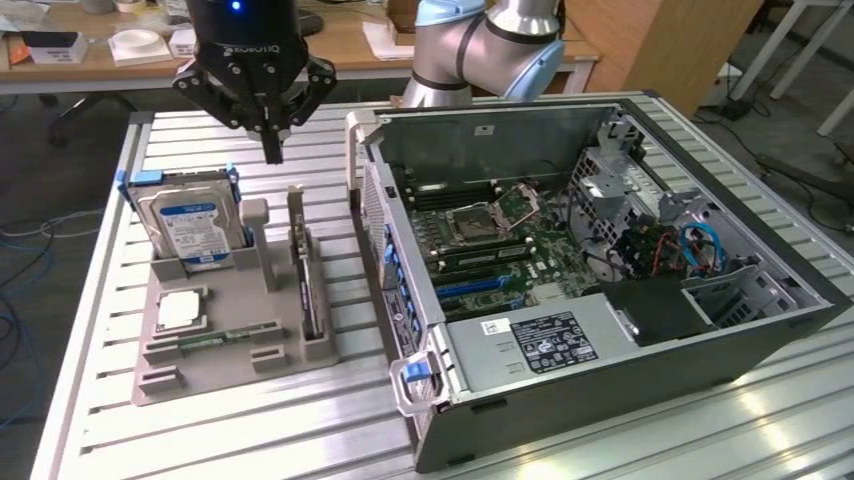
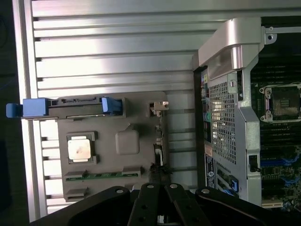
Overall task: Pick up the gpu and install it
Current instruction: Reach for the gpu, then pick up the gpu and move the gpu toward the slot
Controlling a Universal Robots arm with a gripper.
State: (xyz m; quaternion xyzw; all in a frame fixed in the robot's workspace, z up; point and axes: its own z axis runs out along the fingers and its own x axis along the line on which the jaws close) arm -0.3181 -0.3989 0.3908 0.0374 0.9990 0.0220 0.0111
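The ribbed metal counter [image 1: 200,440] catches pale glare along its slats; behind the counter runs a long wooden desk [image 1: 347,45] carrying white boxes [image 1: 140,45]; past the counter's far corner stands a brown wooden panel [image 1: 667,50]; off the counter at the exterior view's right, white furniture legs [image 1: 801,40] and dark cables [image 1: 787,165]; off it at the exterior view's left, grey floor [image 1: 54,170] with loose cables [image 1: 34,232].

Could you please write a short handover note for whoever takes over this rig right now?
Gripper: jaws shut, empty, hovering above the grey tray, close to the hard drive.
Gpu: standing on edge in its tray slot, untouched.
Computer case: open, beside the tray.
Done: nothing visible yet.
Left: gpu not picked up, not installed.
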